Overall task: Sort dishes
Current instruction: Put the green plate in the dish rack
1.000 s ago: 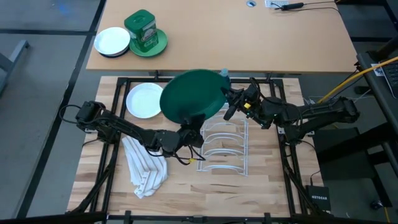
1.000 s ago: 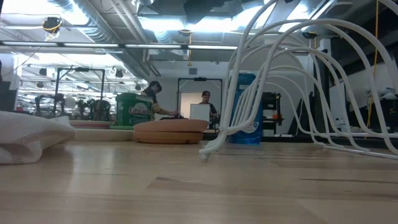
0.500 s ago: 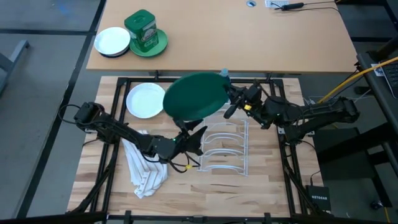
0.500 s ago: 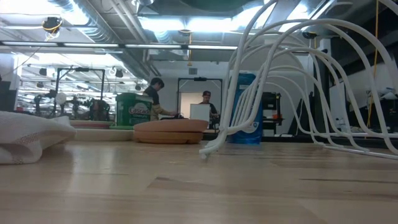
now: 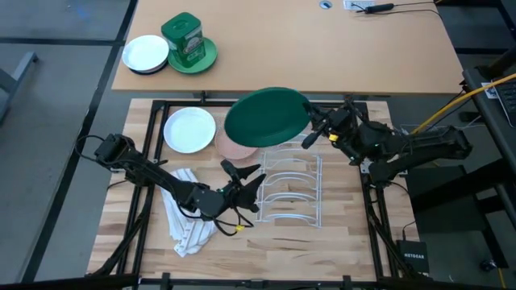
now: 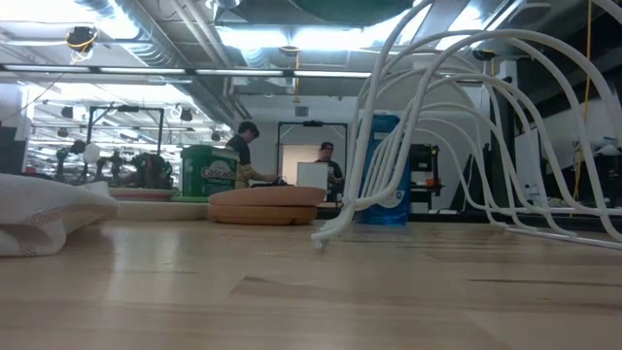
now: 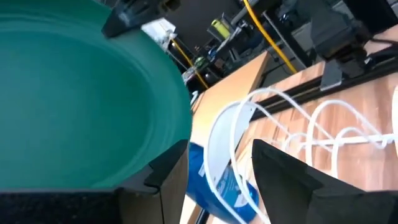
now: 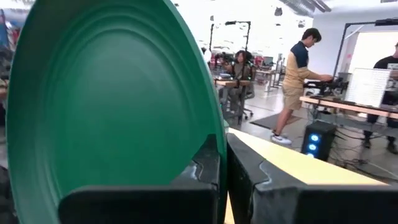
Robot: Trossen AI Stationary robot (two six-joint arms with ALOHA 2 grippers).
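Right gripper is pinched tight on the rim of the green plate, holding it up over the wire rack. Left gripper sits partly open just below, holding nothing.

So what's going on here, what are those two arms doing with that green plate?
They are sorting dishes into a white wire rack. The right gripper is clamped on the rim of the dark green plate and holds it in the air above the rack's far end. The left gripper is open and empty, well above the table. A white plate and a salmon pink plate lie on the table, not yet racked, next to a crumpled white cloth.
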